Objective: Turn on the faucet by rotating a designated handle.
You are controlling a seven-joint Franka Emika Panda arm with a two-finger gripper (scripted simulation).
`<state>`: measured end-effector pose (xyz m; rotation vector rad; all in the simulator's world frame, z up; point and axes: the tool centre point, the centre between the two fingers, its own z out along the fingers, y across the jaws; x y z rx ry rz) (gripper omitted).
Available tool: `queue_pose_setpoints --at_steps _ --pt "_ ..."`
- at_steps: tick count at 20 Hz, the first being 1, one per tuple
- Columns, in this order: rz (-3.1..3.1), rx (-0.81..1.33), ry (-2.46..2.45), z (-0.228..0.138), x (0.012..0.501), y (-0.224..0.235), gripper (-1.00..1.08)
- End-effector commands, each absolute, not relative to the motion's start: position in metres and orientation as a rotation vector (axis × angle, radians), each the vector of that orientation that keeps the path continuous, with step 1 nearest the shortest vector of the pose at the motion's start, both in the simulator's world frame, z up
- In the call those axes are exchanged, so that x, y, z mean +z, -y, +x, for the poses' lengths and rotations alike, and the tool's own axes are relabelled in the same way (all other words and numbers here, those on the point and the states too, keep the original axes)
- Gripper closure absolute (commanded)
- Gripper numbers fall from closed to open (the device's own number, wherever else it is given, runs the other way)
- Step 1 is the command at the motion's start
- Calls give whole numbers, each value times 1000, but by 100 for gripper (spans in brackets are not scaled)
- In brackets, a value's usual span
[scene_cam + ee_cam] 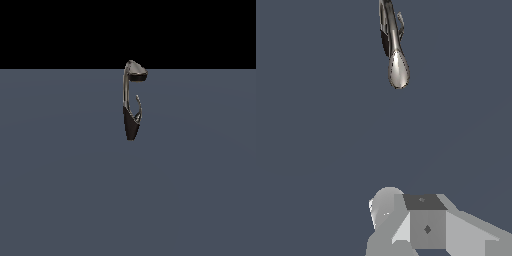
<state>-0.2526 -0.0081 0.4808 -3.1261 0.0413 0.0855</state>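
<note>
The faucet (131,125) stands upright on the flat grey floor, in the middle of the exterior view. It has a tapered black base, a thin arched neck and a flat wide spout head (136,71). The handle (138,107), a short thin curved silvery lever, rises from the base on the exterior view's right side of the neck. The wrist view looks down on the faucet (392,40), with its spout head (399,70) nearest the camera and the handle (401,22) beside the neck. No gripper fingers show in either view.
A grey blocky part of the arm (421,225) fills one edge of the wrist view, well away from the faucet. The grey floor (60,175) spreads flat around the faucet, with a black background behind it.
</note>
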Motion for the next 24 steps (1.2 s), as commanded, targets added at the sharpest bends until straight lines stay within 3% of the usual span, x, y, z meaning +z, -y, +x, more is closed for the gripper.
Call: queue_pose_setpoints --at_steps 1,24 --pt "-3126 86 -41 -253 481 8 108" --pt "-3055 84 -85 -223 484 -4 108"
